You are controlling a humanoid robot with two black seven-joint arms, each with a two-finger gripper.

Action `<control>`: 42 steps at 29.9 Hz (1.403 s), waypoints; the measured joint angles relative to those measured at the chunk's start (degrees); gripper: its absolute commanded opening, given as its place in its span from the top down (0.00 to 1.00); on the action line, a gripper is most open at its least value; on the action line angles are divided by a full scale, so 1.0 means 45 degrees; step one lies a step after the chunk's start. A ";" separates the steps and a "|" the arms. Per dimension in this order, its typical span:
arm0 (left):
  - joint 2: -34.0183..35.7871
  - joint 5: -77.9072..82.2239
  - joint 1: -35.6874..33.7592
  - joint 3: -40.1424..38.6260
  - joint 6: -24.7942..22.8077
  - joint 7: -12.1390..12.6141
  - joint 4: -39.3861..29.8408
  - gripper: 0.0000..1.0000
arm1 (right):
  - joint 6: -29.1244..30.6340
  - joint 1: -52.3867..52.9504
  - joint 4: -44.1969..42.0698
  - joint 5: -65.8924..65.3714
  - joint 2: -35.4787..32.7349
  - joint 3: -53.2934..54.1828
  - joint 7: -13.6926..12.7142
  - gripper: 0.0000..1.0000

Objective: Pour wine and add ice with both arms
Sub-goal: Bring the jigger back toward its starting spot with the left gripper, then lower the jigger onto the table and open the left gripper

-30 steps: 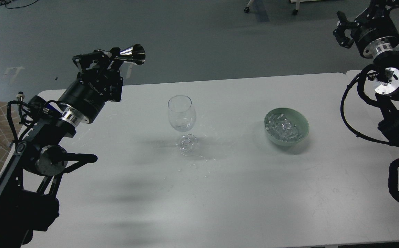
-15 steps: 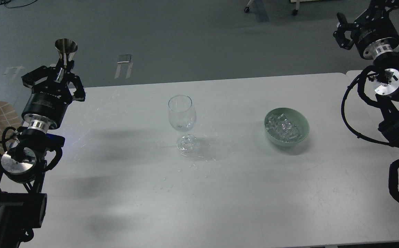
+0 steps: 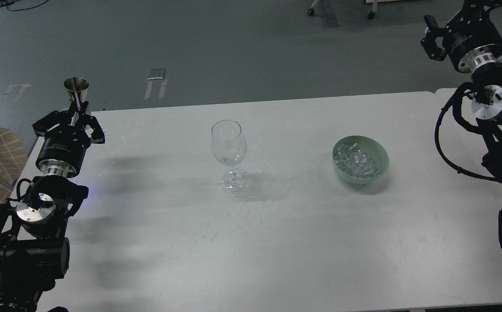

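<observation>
- My left gripper (image 3: pixel 76 116) sits over the table's left edge, fingers clamped on the narrow waist of a shiny metal jigger (image 3: pixel 76 93).
- The jigger stands upright in that grasp, its open cone mouth facing up, above the far left corner of the white table (image 3: pixel 277 242).
- My left arm (image 3: pixel 38 208) rises from the lower left of the view, a silver joint cap showing just below the wrist.
- The wine glass (image 3: pixel 229 149) stands upright near the middle of the table, well apart from the left gripper. Its bowl looks clear; I cannot tell whether there is any liquid in it.
- A few small wet-looking specks lie on the table just in front of the glass's foot.
- The ice (image 3: pixel 355 160) is heaped as small clear cubes inside a pale green bowl (image 3: pixel 379 167), to the right of the glass and apart from it.
- My right gripper (image 3: pixel 433 37) is raised at the top right, off the far side of the table and well away from the bowl. It holds nothing that I can see, but it is dark and seen at an angle, so I cannot tell how its fingers stand.
- My right arm (image 3: pixel 493 99) comes in along the right edge with black cables looping beside it.
</observation>
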 measured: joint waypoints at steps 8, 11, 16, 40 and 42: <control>-0.0150 -0.0707 -0.0276 -0.0029 -0.1058 -0.0300 0.1581 1.00 | -0.0105 -0.0049 0.0094 0.0001 -0.0423 -0.0172 -0.0161 0.00; -0.0139 -0.1073 -0.0458 -0.0030 -0.1102 -0.0300 0.1956 1.00 | -0.0127 -0.0220 0.0108 0.0001 -0.0451 -0.0174 -0.0180 0.00; -0.0157 -0.1361 -0.0509 -0.0023 -0.1109 -0.0311 0.2329 1.00 | -0.0127 -0.0362 0.0119 0.0001 -0.0611 -0.0187 -0.0184 0.00; -0.0410 -0.1394 -0.1208 0.0157 -0.0935 -0.0414 0.4191 0.86 | -0.0121 -0.0424 0.0217 0.0022 -0.0718 -0.0183 -0.0202 0.00; -0.0411 -0.1390 -0.1217 0.0158 -0.0943 -0.0391 0.4190 0.85 | -0.0121 -0.0440 0.0226 0.0022 -0.0715 -0.0190 -0.0202 0.00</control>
